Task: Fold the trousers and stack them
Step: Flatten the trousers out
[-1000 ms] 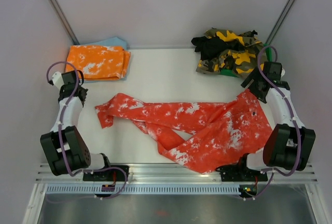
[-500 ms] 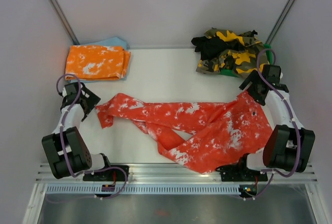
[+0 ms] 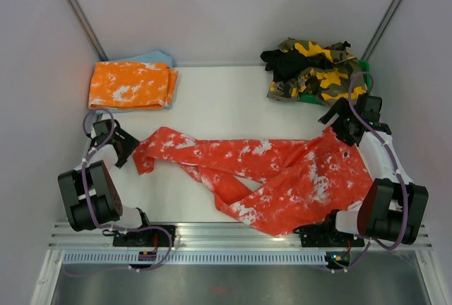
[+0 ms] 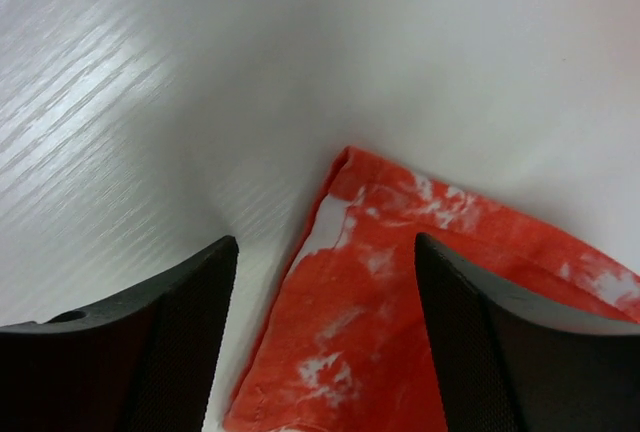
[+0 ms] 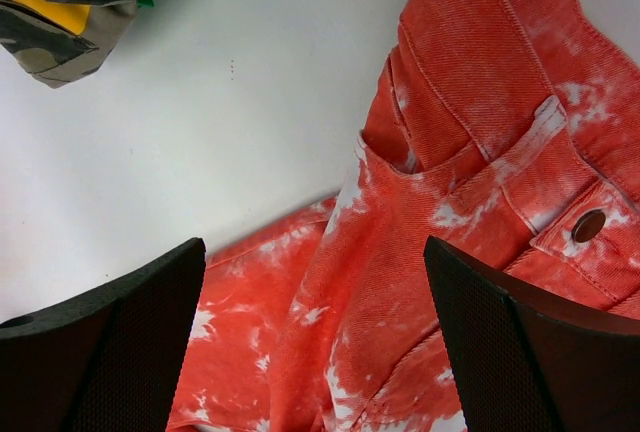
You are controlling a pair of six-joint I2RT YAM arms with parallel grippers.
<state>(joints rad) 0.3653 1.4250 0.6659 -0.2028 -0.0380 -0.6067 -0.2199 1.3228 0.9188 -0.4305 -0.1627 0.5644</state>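
Red, white-splotched cloth trousers (image 3: 268, 171) lie unfolded across the near half of the white desk (image 3: 226, 100), long axis left-right, waistband right, hems left. The left pincer (image 4: 325, 342) has swung down to the hem, jaws wide astride it, gripping nothing. The right pincer (image 5: 315, 352) gapes empty over the waistband. Folding probably starts here. Farther back are folded orange-and-white trousers (image 3: 131, 85) and a camouflage heap (image 3: 311, 68).

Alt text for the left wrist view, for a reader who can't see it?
The hem end of a red, white-splotched trouser leg lies on the white table, framed by the open black fingers of the left gripper. Nothing is gripped.
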